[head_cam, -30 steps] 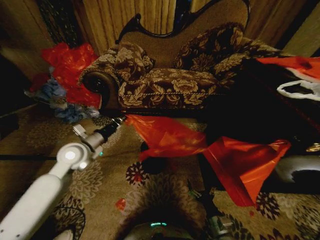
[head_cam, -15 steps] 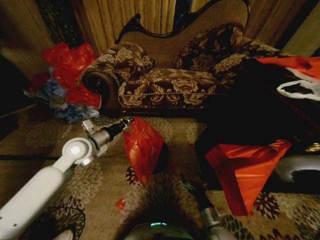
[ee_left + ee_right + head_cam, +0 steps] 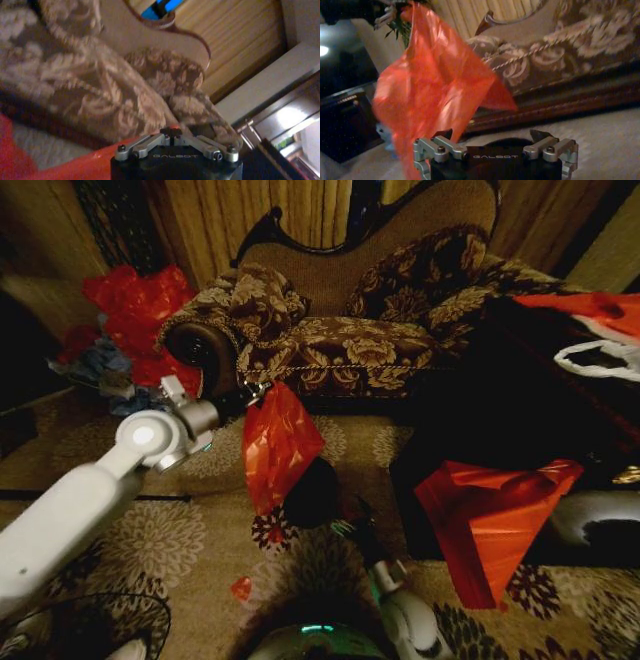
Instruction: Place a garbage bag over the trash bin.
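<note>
The garbage bag (image 3: 278,442) hangs at frame centre, suspended by its top corner from the closed left pincer (image 3: 255,392). The lower part of the bag drapes in front of the trash bin (image 3: 312,492), which stands on the patterned carpet (image 3: 180,530) just below centre. The right pincer (image 3: 345,525), fingers spread open and empty, sits beside the bin at lower centre. The sofa (image 3: 350,340) occupies the upper centre.

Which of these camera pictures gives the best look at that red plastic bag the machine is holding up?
The right wrist view: the garbage bag hangs large and whole, pinched at its top by the left gripper. The head view shows it smaller, dangling before the trash bin. The left wrist view catches just a red edge.
</note>
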`<state>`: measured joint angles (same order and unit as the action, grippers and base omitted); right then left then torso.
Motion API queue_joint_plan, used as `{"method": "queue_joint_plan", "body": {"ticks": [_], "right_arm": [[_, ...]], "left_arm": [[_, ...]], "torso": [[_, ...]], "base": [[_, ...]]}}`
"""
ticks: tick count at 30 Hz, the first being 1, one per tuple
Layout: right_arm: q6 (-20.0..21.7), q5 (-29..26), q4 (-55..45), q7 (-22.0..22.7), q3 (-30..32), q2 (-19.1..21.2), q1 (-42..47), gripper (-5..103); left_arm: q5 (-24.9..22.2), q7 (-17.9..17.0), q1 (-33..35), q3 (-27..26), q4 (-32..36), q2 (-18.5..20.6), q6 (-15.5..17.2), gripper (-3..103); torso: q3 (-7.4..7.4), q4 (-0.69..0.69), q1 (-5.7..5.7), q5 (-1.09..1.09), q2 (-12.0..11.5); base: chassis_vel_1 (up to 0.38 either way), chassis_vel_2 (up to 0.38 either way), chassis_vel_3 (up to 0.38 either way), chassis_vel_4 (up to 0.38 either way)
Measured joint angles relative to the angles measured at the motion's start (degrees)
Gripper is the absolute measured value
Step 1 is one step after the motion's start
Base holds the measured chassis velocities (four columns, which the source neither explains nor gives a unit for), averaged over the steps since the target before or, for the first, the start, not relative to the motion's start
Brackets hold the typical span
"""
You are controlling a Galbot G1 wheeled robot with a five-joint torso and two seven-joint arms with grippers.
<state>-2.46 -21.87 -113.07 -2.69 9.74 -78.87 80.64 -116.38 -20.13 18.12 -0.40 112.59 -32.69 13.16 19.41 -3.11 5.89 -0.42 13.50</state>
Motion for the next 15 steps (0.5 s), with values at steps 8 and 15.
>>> {"method": "queue_joint_plan", "body": {"ticks": [8,15], "right_arm": [[6.77,-10.87,0.84,10.38,-8.69,-1.4,-10.71,100],[8.09,-16.19,7.11,13.69,-8.18,-3.18,-21.61,100]], "left_arm": [[0.68,-0.15,-15.81,9.59,-8.61,-4.71,-1.16,0],[-1.18,-0.24,-23.36,15.31,-11.85,-7.28,-0.9,0]], "torso": [[0.0,0.0,0.0,0.0,0.0],[0.0,0.0,0.0,0.01,0.0]], "base": [[0.0,0.0,0.0,0.0],[0.0,0.0,0.0,0.0]]}}
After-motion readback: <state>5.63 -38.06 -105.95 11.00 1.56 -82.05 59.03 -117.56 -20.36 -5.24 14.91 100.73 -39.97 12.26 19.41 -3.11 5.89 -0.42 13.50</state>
